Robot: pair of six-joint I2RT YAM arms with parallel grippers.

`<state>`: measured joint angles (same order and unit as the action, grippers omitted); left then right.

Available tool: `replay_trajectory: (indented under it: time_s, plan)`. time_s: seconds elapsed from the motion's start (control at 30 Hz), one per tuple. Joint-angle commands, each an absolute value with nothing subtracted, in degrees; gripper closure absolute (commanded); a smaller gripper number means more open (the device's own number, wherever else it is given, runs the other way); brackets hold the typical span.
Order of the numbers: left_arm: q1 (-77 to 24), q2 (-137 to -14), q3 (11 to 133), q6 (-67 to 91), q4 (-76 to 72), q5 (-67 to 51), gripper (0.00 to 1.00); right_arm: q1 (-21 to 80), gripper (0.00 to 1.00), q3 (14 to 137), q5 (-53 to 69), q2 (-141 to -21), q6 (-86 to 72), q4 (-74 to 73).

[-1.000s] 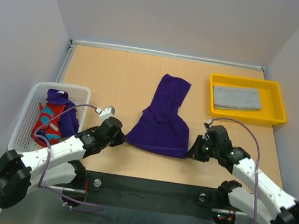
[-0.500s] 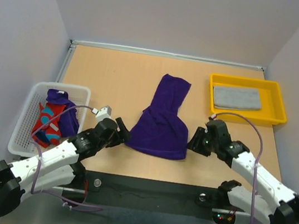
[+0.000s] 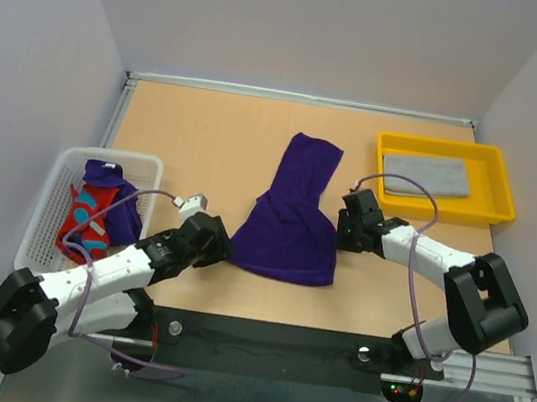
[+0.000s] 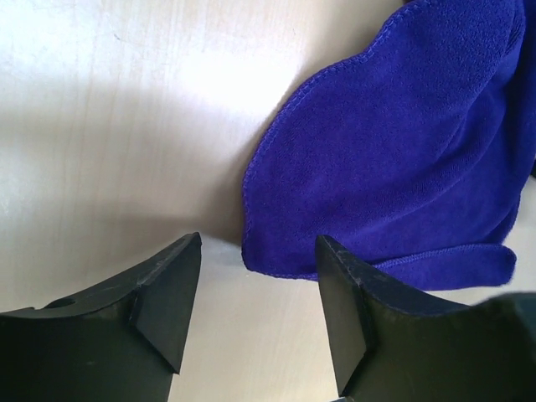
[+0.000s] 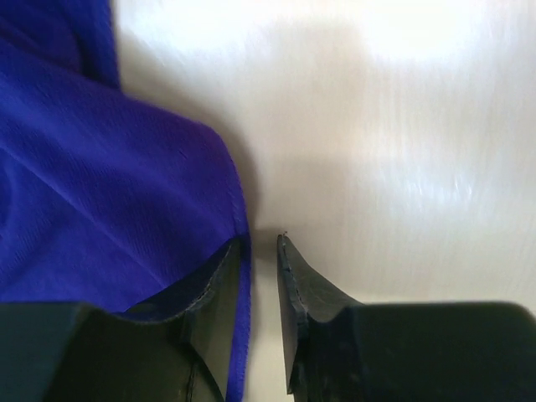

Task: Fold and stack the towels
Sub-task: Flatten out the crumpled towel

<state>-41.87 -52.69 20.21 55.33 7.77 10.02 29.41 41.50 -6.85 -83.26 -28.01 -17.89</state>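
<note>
A deep purple towel (image 3: 292,215) lies bunched on the table's middle, narrow at the far end. My left gripper (image 3: 217,247) stands open at its near left corner; in the left wrist view that towel (image 4: 394,151) lies just ahead of the left gripper (image 4: 258,251), untouched. My right gripper (image 3: 343,230) sits at the towel's right edge. In the right wrist view the right gripper (image 5: 260,239) has its jaws narrowly apart, with the towel's (image 5: 100,184) hem along the left finger. A grey towel (image 3: 426,174) lies folded in the yellow tray (image 3: 439,144).
The white mesh basket (image 3: 114,155) at the left holds a second purple towel (image 3: 105,177) and a red towel with light-blue marks (image 3: 88,225). Walls close in the table on three sides. The arm bases stand on the dark rail at the near edge.
Both grippers were shut at the purple towel's near corners and have opened, leaving it on the table. The right gripper has moved further along the towel's right edge; the left stayed close by.
</note>
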Motion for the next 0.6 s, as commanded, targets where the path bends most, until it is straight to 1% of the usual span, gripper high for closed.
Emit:
replay_trajectory:
  time_s: [0.0,0.07,0.2,0.27,0.4,0.5,0.57]
  plan:
    - [-41.6,-55.7,20.7,54.0,2.6,9.2,0.37,29.6,0.71,46.4,-10.7,-88.8,-20.7,-10.7]
    - [-41.6,-58.0,21.2,53.6,1.1,8.4,0.41,28.8,0.73,47.8,-10.2,-92.1,-19.4,-10.0]
    - [-41.6,-61.0,21.7,53.6,-1.1,8.1,0.45,27.3,0.74,50.8,-10.6,-96.2,-15.7,-9.3]
    - [-41.6,-62.1,22.2,53.6,-2.0,8.2,0.46,24.6,0.74,53.2,-10.2,-97.8,-15.2,-9.3]
    - [-41.6,-63.4,22.7,53.8,-3.2,8.3,0.50,23.0,0.74,54.9,-9.8,-98.6,-14.9,-9.5]
    - [-41.6,-64.5,23.1,53.5,-4.0,7.0,0.52,23.0,0.71,54.2,-7.7,-96.0,-16.9,-9.5]
    - [-41.6,-65.1,23.4,53.5,-4.6,5.2,0.53,23.0,0.64,53.1,-5.5,-93.1,-19.5,-9.7]
